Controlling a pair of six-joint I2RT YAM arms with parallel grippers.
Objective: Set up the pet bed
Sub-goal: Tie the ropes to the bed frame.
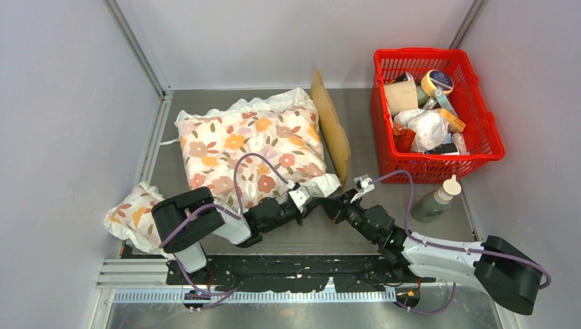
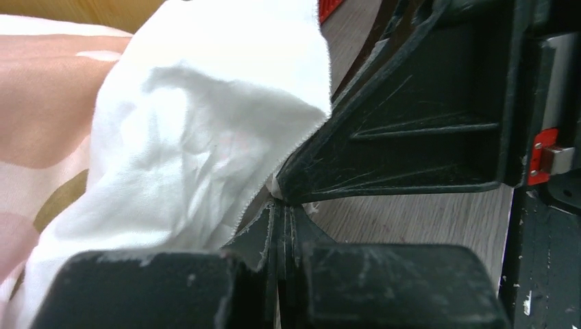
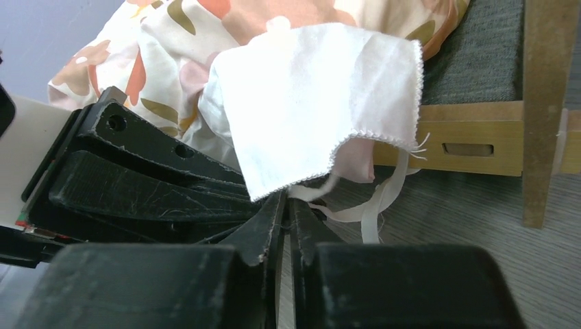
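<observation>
Pet bed sits at about 10 o'clock on the surface, almost wholly under the floral cushion. From above I see only its wooden headboard, standing tilted along the cushion's 3 o'clock side. My right wrist view shows a light-wood rail with the dark grey fabric above it, and the cushion lying on that fabric.

Both arms meet at the cushion's 5 o'clock corner, where a white flap of its cover hangs out. My left fingers are pressed together right at the flap's hem — I cannot tell whether any cloth is pinched between them. My right fingers are together too, tips close to the left ones, and a thin white tie trails just past them.

A red basket full of odds and ends stands at 2 o'clock, with a bottle just beside its near edge. A second, smaller floral cushion lies at 8 o'clock.
</observation>
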